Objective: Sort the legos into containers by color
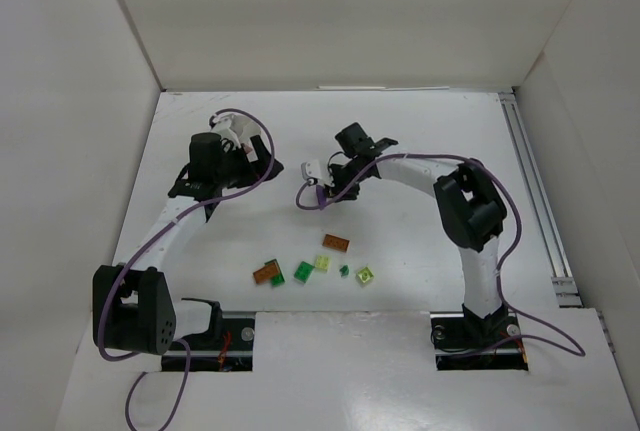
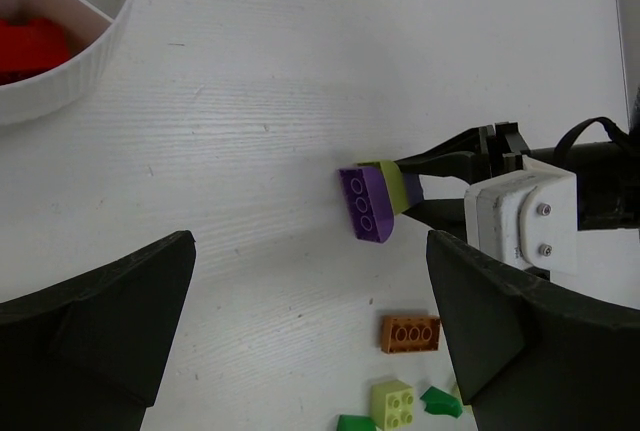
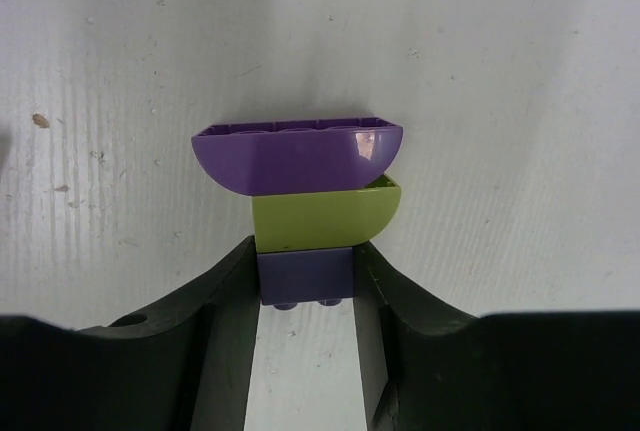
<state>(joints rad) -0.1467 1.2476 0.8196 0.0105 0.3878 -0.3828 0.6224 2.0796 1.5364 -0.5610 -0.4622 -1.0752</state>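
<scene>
Purple-lime-lilac stack [image 3: 300, 156], mid-frame, pinched at its lilac base by right gripper [image 3: 305, 291], probably leaving upper bricks free to pull off; left gripper [image 2: 310, 251] gapes wide; dish [image 2: 100, 41] upper left holds red brick [image 2: 30, 46]; loose legos [image 1: 303, 271] lower centre.

Bright even overhead light, soft faint shadows, sharp focus (near claw edges slightly blurred)

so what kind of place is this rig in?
Probably a lab test cell: a white table boxed in by plain white panels, left arm and right arm bolted at its edge, only lego bricks and a divided dish out.
</scene>
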